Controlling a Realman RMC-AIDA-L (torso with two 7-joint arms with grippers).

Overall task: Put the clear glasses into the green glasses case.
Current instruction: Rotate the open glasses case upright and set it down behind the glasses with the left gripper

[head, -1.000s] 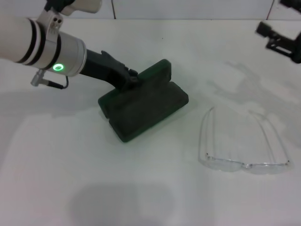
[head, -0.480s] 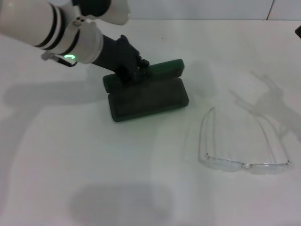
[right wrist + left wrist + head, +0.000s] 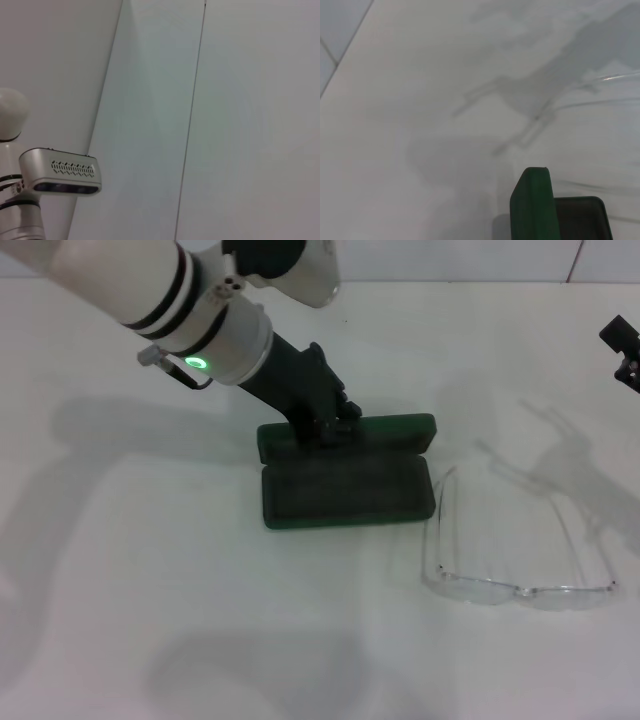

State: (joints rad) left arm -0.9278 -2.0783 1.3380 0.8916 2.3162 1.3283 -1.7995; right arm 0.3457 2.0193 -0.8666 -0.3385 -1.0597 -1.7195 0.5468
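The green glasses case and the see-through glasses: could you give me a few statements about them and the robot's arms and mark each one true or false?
1. The green glasses case lies open on the table. True.
2. The clear glasses are inside the case. False: they lie on the table beside it.
3. The left gripper is at the case's lid. True.
4. The glasses' arms are folded. False: they are spread open.
5. The right gripper holds the glasses. False: it is off at the edge of the head view, away from them.
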